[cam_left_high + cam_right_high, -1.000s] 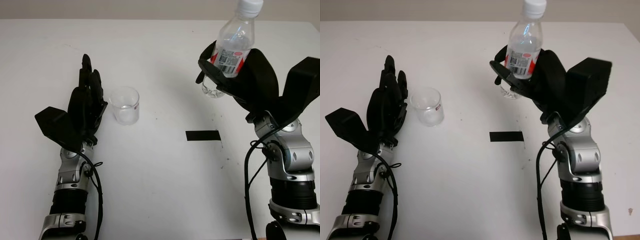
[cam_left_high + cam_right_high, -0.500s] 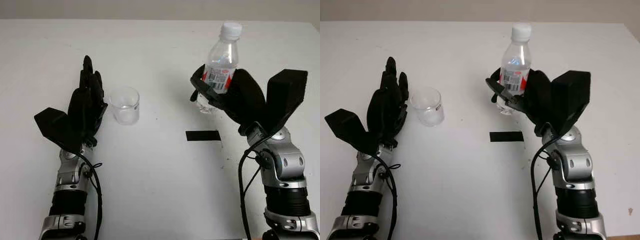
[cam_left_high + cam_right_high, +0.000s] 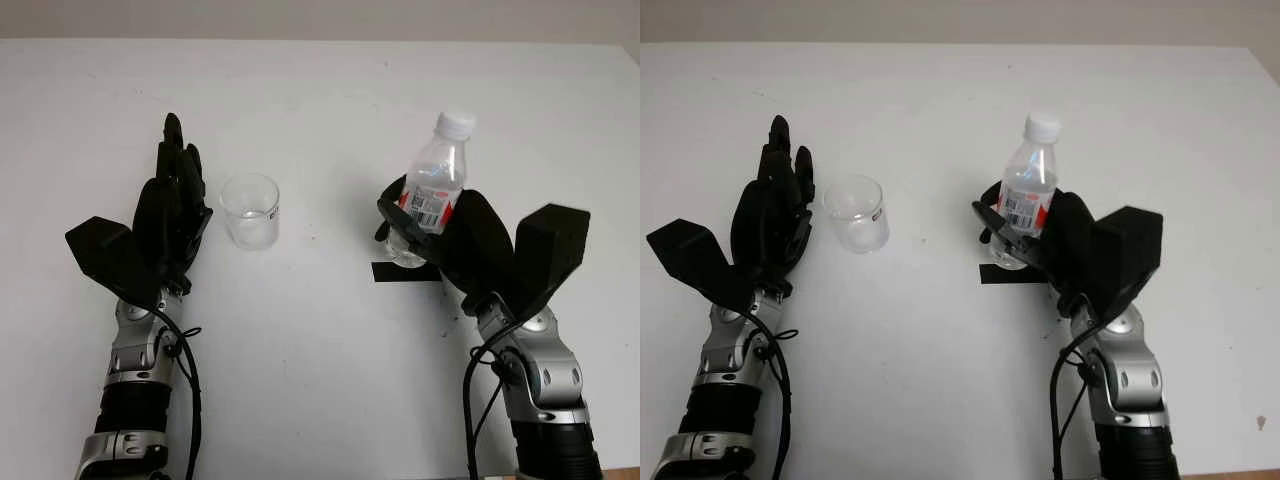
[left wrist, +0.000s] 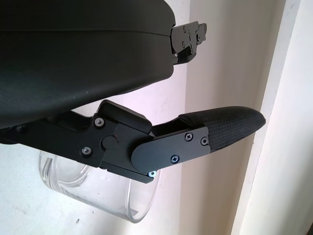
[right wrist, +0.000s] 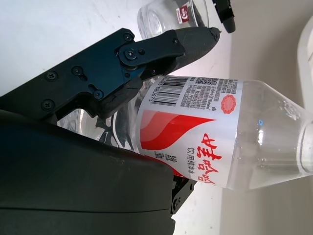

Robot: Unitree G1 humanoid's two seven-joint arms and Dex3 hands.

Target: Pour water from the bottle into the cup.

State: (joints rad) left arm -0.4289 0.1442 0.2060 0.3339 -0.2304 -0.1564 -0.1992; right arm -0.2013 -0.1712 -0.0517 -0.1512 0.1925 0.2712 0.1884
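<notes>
While the right hand (image 3: 440,235) grips the capped bottle (image 3: 432,190) upright, its base is still in the air, being lowered toward the black tape mark (image 3: 382,271) on the white table (image 3: 320,100). The clear cup (image 3: 250,210) stands well left of it, just beside the left hand (image 3: 172,210), which is open and holds nothing.

clear capped bottle (image 3: 432,195) with red-white label, upright, clear cup (image 3: 250,210) upright, well apart

Head stereo: I'm looking forward and down at the white table (image 3: 320,100), both eyes sharing bottle (image 3: 432,190), cup (image 3: 250,210) and both arms | left wrist: I'm sitting tight behind the left hand (image 4: 83,63), facing the cup | right wrist: I'm pressing close on the right hand (image 5: 98,161), bottle, cup beyond.
</notes>
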